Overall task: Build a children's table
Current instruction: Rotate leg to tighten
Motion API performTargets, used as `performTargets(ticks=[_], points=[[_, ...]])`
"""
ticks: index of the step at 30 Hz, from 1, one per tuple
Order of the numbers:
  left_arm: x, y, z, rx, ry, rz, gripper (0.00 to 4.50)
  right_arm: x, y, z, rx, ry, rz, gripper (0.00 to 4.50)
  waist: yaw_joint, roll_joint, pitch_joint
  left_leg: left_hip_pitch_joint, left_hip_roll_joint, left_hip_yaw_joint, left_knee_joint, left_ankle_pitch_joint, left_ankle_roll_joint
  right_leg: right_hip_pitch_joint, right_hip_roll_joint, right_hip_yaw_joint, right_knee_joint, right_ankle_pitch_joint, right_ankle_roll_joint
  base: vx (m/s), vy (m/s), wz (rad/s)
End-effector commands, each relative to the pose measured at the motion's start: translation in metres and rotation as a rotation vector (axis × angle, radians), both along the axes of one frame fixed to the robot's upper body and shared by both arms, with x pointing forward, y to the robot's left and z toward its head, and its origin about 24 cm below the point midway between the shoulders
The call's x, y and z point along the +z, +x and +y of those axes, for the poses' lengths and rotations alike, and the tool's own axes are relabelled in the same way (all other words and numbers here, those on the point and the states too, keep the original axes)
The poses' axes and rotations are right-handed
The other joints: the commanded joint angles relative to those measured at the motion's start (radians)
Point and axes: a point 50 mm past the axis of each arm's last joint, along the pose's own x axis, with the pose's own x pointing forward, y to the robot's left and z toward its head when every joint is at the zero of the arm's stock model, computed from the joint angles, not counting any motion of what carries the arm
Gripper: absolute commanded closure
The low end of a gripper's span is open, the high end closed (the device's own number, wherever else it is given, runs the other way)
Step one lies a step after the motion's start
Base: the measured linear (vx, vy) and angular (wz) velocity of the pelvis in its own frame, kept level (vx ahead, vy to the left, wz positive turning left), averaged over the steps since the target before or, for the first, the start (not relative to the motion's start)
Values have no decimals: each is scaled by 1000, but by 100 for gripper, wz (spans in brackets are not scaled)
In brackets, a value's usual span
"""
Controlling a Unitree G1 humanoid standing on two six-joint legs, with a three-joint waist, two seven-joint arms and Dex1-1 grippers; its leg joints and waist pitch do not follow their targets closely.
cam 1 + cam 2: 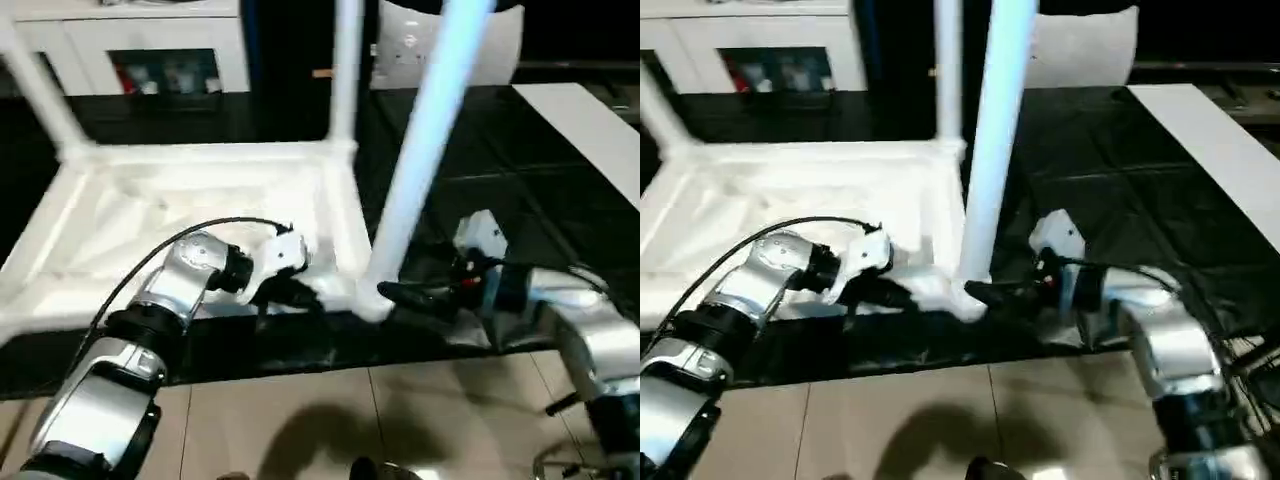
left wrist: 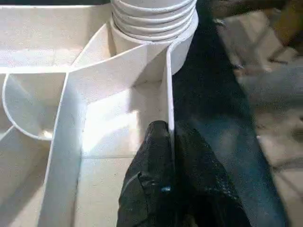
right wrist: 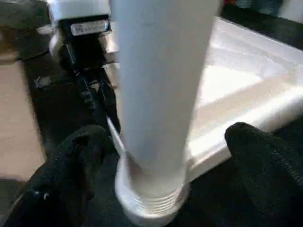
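Observation:
The children's table lies upside down on a black mat, its ribbed underside facing up. Three white legs stand upright in its corners: far left, far right and near right. My left gripper is shut on the thin rim wall of the top, close to the near-right corner. The threaded base of that leg sits in its socket just beyond the left gripper. My right gripper stands open at that leg's foot. Its fingers are on either side, apart from the leg.
White cabinets stand at the back left. A flat white board lies on the black mat at the right. Tan floor runs along the front. A black cable loops over my left forearm.

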Motion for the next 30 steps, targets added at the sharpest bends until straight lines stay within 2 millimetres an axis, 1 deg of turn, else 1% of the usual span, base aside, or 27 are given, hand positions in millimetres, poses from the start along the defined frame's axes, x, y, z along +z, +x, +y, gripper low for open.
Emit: performTargets(ticks=[1,2,3,4,5,6,7,8,9,10,11,13,14,15,16,18,19,20,21,23,25,26,27,30], points=[[5,-6,-11,-133,6,-6,450,2,0,0,57,-5,4,2,-2,-12,-80,-2,26,6,-59,-46,164,77,-72,67,-56,-356,-86,0,0,0],[5,-7,-11,-155,15,-10,450,2,1,0,80,-4,17,19,3,-12,-81,-1,29,5,-59,-38,167,76,-73,68,-53,-340,-96,0,0,0],[6,-8,-11,-175,22,-13,450,2,1,1,106,-2,33,37,4,-13,-82,-3,30,5,-59,-33,169,78,-73,67,-49,-331,-100,0,0,0],[7,-9,-11,-193,28,-12,450,2,1,2,138,-4,50,37,6,-14,-80,-2,32,5,-59,-28,171,75,-73,69,-48,-322,-104,0,0,0],[8,-9,-11,-208,33,-17,450,2,1,2,167,-9,63,40,9,-17,-80,-3,31,7,-59,-32,170,77,-74,68,-49,-328,-105,0,0,0],[9,-9,-11,-213,34,-19,450,2,0,3,175,-11,66,63,13,-15,-79,-2,30,7,-59,-41,165,76,-75,68,-52,-349,-101,0,0,0],[10,-9,-11,-227,38,-22,450,1,1,3,202,-16,75,63,14,-15,-79,-1,30,8,-59,-41,162,77,-75,68,-53,-353,-98,0,0,0],[11,-9,-11,-243,44,-26,450,-1,1,4,226,-32,81,80,16,-20,-79,-2,29,9,-59,-41,158,77,-75,69,-53,-357,-96,0,0,0],[14,-9,-12,-260,50,-30,450,-4,1,7,260,-54,88,85,17,-18,-78,-2,28,9,-60,-45,154,76,-74,67,-54,-371,-92,0,0,0],[15,-8,-13,-265,50,-31,450,-4,1,9,276,-60,92,92,16,-23,-78,-2,29,9,-60,-45,152,75,-74,67,-54,-375,-89,0,0,0],[16,-8,-14,-273,51,-34,450,-5,1,10,286,-60,96,92,19,-20,-78,-1,30,8,-61,-43,148,76,-76,68,-54,-376,-88,0,0,0],[17,-8,-14,-286,53,-38,450,-5,1,12,301,-56,105,117,19,-21,-79,-2,30,8,-60,-41,146,76,-75,68,-53,-367,-90,0,0,0],[18,-8,-15,-291,54,-40,450,-6,1,13,311,-56,111,117,19,-23,-79,-2,32,7,-61,-39,146,75,-75,69,-51,-357,-94,0,0,0],[18,-8,-15,-292,54,-41,450,-6,1,13,317,-56,115,131,19,-23,-78,-2,33,7,-61,-45,148,75,-75,69,-51,-357,-96,0,0,0],[19,-8,-15,-295,55,-42,450,-6,0,14,329,-56,123,131,19,-23,-78,-3,32,7,-61,-45,147,76,-75,69,-50,-358,-95,0,0,0],[20,-7,-15,-294,55,-45,450,-6,0,15,345,-53,133,157,19,-24,-78,-3,31,7,-61,-41,145,77,-75,68,-50,-359,-94,0,0,0],[20,-7,-15,-294,58,-48,450,-6,-1,16,355,-52,141,164,19,-22,-77,-2,32,8,-61,-42,144,75,-75,69,-51,-363,-95,0,0,0],[21,-6,-14,-292,63,-53,450,-6,-1,17,369,-45,153,164,20,-24,-77,-2,31,8,-61,-44,142,76,-75,69,-52,-365,-94,0,0,0],[21,-6,-14,-291,63,-53,450,-6,-1,17,373,-42,157,176,20,-23,-78,-4,30,8,-60,-40,143,78,-75,69,-50,-358,-94,0,0,0],[21,-6,-13,-290,64,-54,450,-6,-1,18,381,-36,162,206,20,-23,-77,-5,30,8,-60,-39,144,78,-75,68,-51,-357,-93,0,0,0],[20,-5,-12,-285,65,-53,450,-7,-2,19,391,-33,170,221,20,-22,-77,-3,31,7,-61,-42,140,77,-75,68,-52,-364,-92,0,0,0],[20,-5,-12,-283,66,-53,450,-7,-2,19,396,-31,176,221,20,-21,-76,-3,31,7,-61,-45,138,76,-75,68,-53,-367,-91,0,0,0],[20,-5,-11,-279,68,-53,450,-8,-3,20,402,-29,184,233,20,-24,-77,-4,29,8,-61,-46,138,77,-74,68,-53,-366,-89,0,0,0],[19,-4,-10,-267,65,-48,450,-8,-5,21,410,-14,202,245,20,-23,-76,-3,31,7,-61,-44,137,76,-74,68,-52,-368,-89,0,0,0]])
